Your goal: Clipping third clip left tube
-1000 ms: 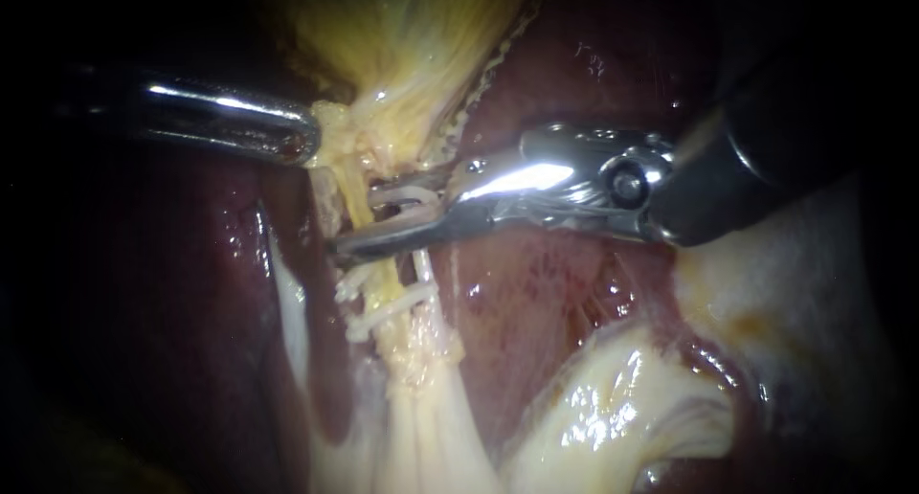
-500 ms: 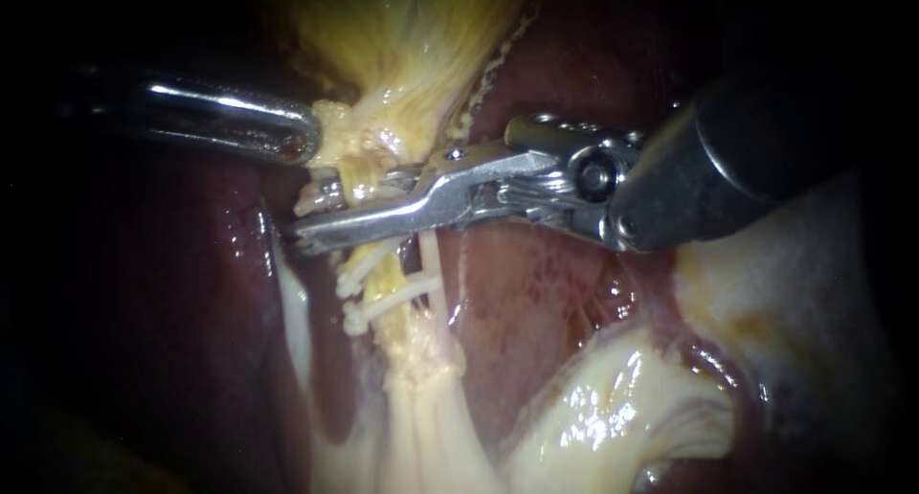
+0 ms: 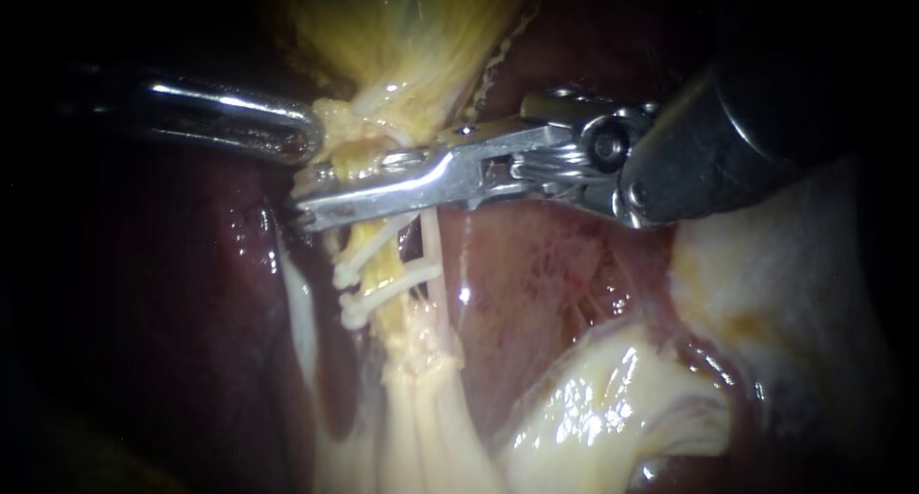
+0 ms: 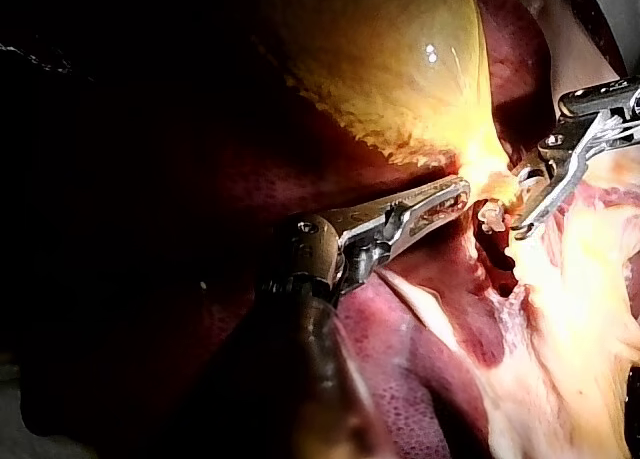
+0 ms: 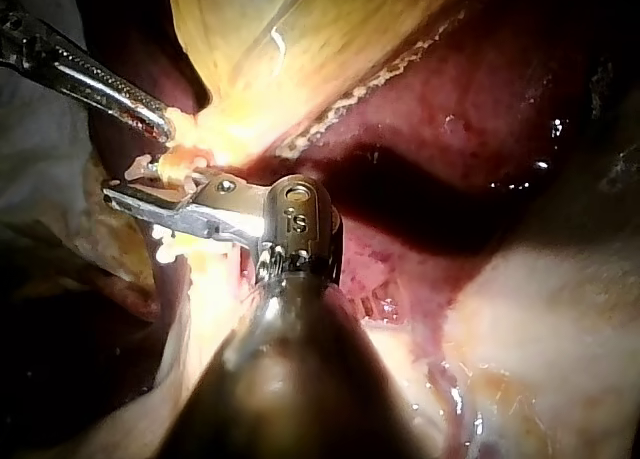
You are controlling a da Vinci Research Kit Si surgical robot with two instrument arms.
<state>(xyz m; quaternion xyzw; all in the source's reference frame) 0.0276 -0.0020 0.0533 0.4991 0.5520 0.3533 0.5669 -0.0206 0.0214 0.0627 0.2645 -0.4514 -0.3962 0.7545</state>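
Left tube [image 3: 381, 269] between right pincer's open jaws; two clips [image 3: 373, 304] beneath, clearest in endoscope view.

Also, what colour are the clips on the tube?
The clips are white; the endoscope view shows them best.
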